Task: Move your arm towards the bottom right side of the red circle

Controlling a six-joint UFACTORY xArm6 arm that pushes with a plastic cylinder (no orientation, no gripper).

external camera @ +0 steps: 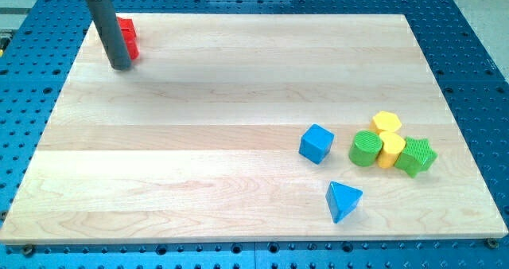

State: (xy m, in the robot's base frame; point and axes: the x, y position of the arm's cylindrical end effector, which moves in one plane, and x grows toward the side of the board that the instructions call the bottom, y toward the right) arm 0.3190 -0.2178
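Note:
A red block (129,37) lies near the board's top left corner. My rod hides part of it, so I cannot make out its shape. My tip (121,65) rests on the wooden board (223,102), just below and slightly left of the red block, close against it.
At the view's right are a blue cube (316,143) and a blue triangle (343,200). Further right is a tight cluster: a green cylinder (366,148), a yellow hexagon (387,122), a second yellow block (390,150) and a green star (417,156). A blue perforated table (477,54) surrounds the board.

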